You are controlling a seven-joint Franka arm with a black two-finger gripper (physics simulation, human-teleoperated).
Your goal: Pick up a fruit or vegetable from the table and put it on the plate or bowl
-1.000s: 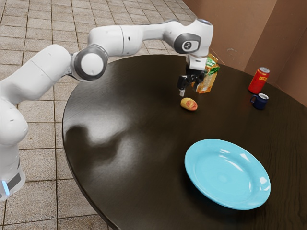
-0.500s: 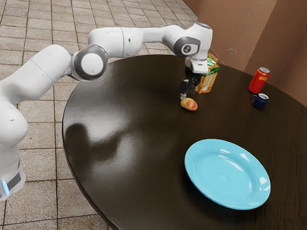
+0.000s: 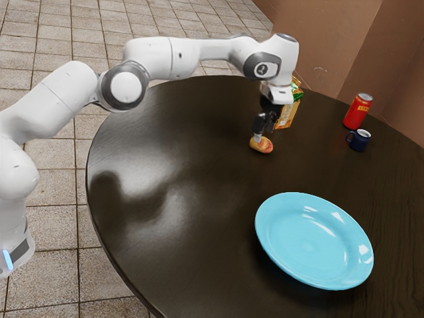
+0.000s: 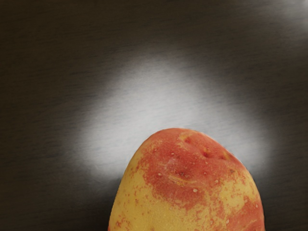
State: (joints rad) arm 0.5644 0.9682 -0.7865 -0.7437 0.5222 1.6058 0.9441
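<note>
A yellow and red potato (image 3: 264, 146) lies on the dark round table (image 3: 172, 185), toward its far side. My gripper (image 3: 262, 137) has come straight down onto it, and its black fingers stand open with their tips reaching the potato's top and sides. In the wrist view the potato (image 4: 187, 187) sits large and close just under my hand, on the table's glossy surface (image 4: 72, 72). A light blue plate (image 3: 313, 240) rests on the near right part of the table, well apart from the potato.
An orange and green juice carton (image 3: 289, 111) stands right behind my gripper. A red can (image 3: 357, 110) and a dark blue mug (image 3: 358, 140) are at the far right edge. Tiled floor surrounds the table.
My hand has dropped from above the potato down to it and turned about its axis. The potato, the plate and the other things have not moved.
</note>
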